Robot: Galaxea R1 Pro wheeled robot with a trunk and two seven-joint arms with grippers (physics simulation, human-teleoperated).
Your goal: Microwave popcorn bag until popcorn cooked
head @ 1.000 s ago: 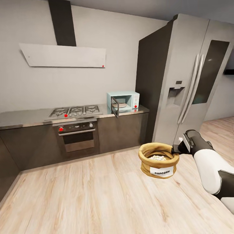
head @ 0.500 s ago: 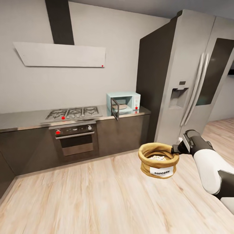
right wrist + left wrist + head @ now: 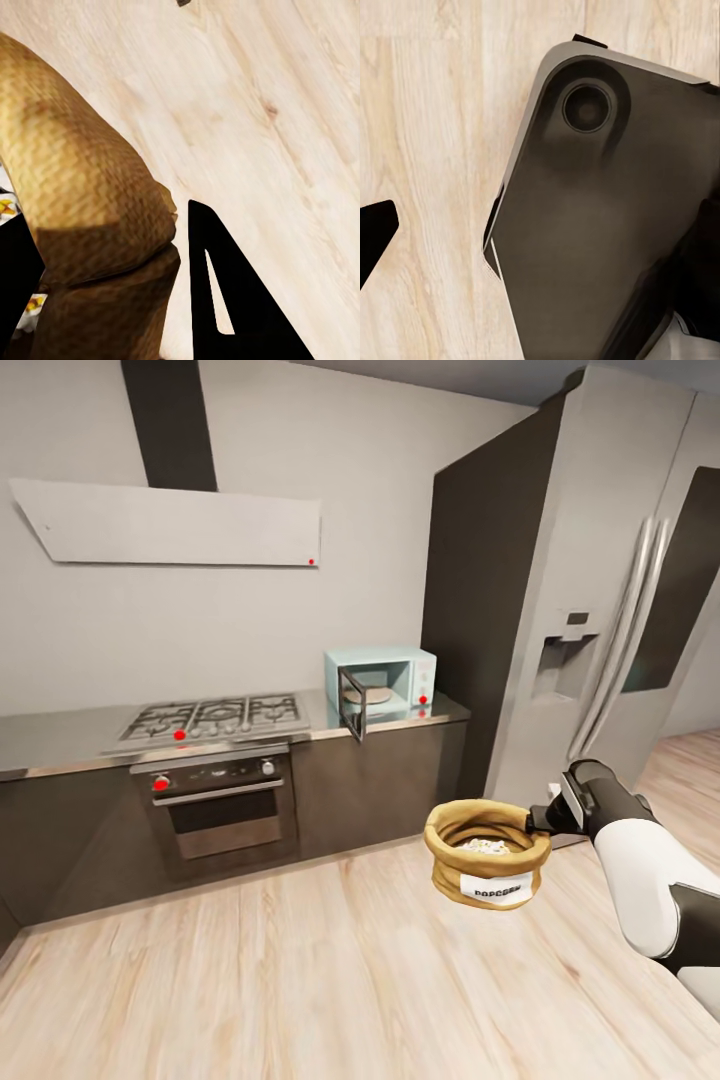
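Observation:
The brown popcorn bag (image 3: 487, 852), with whitish popcorn (image 3: 486, 846) inside and a white label, hangs above the wood floor. My right gripper (image 3: 537, 821) is shut on its rolled rim at the right side. In the right wrist view the rim (image 3: 82, 202) sits between the two dark fingers (image 3: 225, 300). The pale mint microwave (image 3: 385, 678) stands on the grey countertop (image 3: 60, 735) next to the fridge, its door swung open. My left gripper (image 3: 540, 232) hangs over the robot's base, one fingertip (image 3: 376, 229) at the picture's edge, jaws wide apart.
A tall steel fridge (image 3: 590, 610) stands right of the microwave. A gas hob (image 3: 212, 715) is set in the countertop over a built-in oven (image 3: 215, 810). A range hood (image 3: 170, 525) hangs above. Light wood floor (image 3: 300, 970) lies between me and the cabinets.
The whole view has shifted: cabinets, hob and microwave look nearer and the hob has slid left, so the camera moved. The bag stays in my right gripper, same place in view.

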